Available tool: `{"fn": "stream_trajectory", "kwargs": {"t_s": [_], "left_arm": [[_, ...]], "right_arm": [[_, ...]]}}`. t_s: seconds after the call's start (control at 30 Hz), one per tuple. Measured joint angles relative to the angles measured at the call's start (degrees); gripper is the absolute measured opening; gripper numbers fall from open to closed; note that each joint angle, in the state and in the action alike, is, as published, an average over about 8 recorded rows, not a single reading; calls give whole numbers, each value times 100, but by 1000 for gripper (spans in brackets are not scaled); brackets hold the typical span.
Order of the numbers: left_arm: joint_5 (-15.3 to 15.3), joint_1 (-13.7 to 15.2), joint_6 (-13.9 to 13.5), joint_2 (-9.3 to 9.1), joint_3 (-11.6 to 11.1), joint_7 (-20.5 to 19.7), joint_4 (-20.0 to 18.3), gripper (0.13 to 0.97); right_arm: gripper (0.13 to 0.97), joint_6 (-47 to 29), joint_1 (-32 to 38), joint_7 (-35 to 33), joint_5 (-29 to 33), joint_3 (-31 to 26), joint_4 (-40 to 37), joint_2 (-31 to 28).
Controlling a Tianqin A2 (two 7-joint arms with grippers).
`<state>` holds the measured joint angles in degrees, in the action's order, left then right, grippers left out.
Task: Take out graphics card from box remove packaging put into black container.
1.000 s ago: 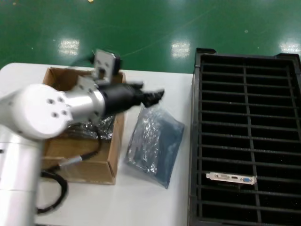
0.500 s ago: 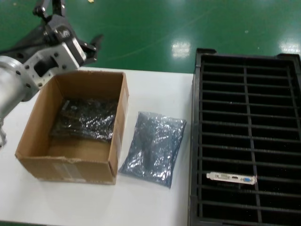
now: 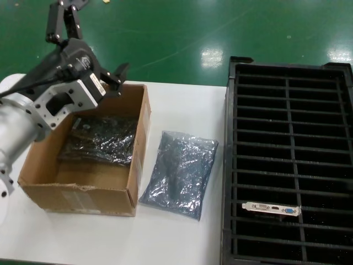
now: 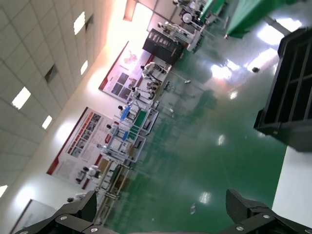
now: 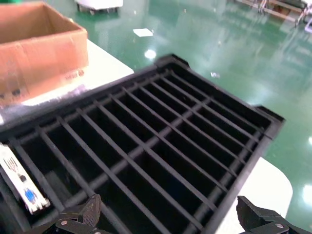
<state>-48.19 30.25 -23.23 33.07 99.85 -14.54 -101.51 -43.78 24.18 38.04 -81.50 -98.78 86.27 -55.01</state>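
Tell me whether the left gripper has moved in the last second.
Yes. The left gripper has swung from over the bag back to the box's far edge.

Bagged graphics card (image 3: 181,174) flat between box (image 3: 83,190) and black container (image 3: 289,160)

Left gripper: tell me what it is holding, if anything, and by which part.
Nothing. The left gripper hangs open above the far edge of the box, with empty air between its fingers. The bagged card lies untouched on the table.
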Motion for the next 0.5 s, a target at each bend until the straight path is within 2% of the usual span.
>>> {"fn": "stream_trajectory", "kwargs": {"t_s": [0.13,0.5], "left_arm": [[-322,-176,136,-94,-48,86,58,921],[-1232,-679,521,-357,-184,325,221,965]], "right_arm": [[966,257,-142,-223,-127,42,32,222],[966,978,-544,-851,-484,159,121,850]]}}
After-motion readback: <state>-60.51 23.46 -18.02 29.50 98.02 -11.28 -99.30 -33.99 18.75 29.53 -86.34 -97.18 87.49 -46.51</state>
